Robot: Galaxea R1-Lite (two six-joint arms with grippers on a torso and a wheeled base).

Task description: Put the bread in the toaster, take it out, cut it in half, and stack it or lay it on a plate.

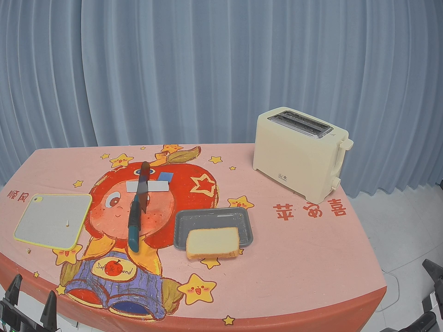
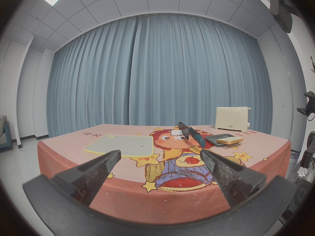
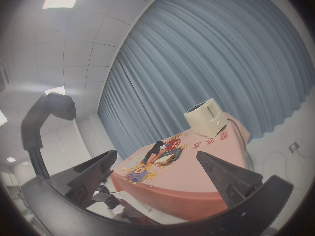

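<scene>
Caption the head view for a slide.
Bread slice on a grey tray's near edge, knife and cutting board to its left, toaster at back right.

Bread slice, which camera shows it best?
The head view: the bread slice shows whole from above, overhanging the grey tray's near edge. The left wrist view shows it small and side-on; the right wrist view, a distant pale sliver.

Bread slice [image 1: 212, 242] overhanging grey tray [image 1: 210, 217] near edge, cream toaster [image 1: 297, 155] upright beyond
</scene>
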